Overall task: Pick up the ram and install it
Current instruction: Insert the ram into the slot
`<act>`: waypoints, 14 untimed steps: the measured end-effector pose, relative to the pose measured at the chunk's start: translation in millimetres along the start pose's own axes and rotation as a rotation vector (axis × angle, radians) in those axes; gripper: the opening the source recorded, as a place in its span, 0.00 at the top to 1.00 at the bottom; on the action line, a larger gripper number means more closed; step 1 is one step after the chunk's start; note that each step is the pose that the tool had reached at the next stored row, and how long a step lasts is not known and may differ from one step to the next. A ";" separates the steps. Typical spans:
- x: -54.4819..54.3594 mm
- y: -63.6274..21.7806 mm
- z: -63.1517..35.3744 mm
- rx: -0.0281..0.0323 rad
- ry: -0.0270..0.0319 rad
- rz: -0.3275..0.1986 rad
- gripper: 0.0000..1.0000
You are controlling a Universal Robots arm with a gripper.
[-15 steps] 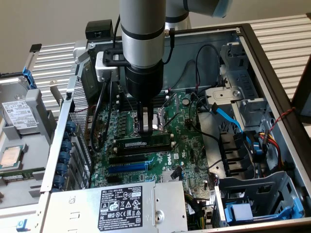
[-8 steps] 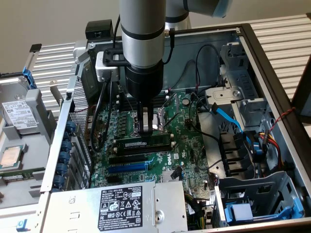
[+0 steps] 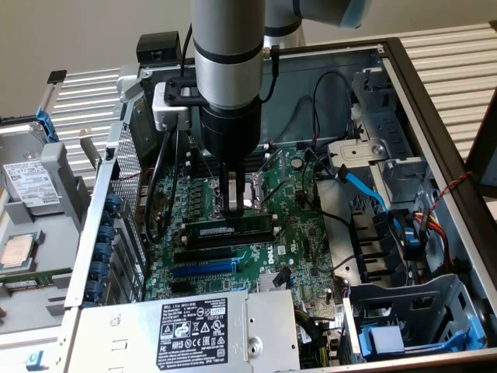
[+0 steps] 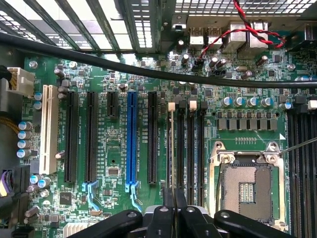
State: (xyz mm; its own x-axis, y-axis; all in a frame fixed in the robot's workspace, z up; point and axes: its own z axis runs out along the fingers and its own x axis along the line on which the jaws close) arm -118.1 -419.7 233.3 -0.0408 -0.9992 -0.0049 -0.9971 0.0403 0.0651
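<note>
Green ram (image 3: pixel 230 231) standing on edge among the black slots (image 3: pixel 203 255) of the motherboard (image 3: pixel 311 233), inside the open computer case (image 3: pixel 435 116). Claw (image 3: pixel 233 203) straight above it, fingers drawn close together and clamped on the ram's top edge near the middle. In the wrist view, claw (image 4: pixel 173 198) pinching the thin ram edge (image 4: pixel 172 148), which runs in line with the memory slots (image 4: pixel 190 148) and their white end clips, just beside the empty metal CPU socket (image 4: pixel 246 186). Blue slot (image 4: pixel 132 141) and white slot (image 4: pixel 48 129) well apart from the ram, on the side away from the socket. Black cable (image 4: pixel 148 69) stretched across the board near the rear ports. Silver power supply (image 3: pixel 194 330) with its black label at the near end of the case; blue cable (image 3: pixel 365 190) curving toward the drive cage at the exterior view's right. Loose hard drive (image 3: pixel 31 179) lying outside the case at the exterior view's left.
</note>
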 end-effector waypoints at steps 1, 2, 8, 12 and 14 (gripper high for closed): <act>0.0 0.0 0.0 0.0000 -0.0001 0.000 0.88; 0.0 0.0 0.0 0.0000 -0.0001 0.001 0.88; 0.0 0.0 0.2 0.0002 -0.0007 0.006 0.88; 0.0 0.0 0.1 0.0000 -0.0008 0.010 0.88; 0.0 -0.1 0.1 0.0000 -0.0009 0.011 0.88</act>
State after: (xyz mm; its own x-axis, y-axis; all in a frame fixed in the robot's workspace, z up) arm -118.1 -419.7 233.2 -0.0522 -0.9986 -0.0050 -0.9965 0.0518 0.0651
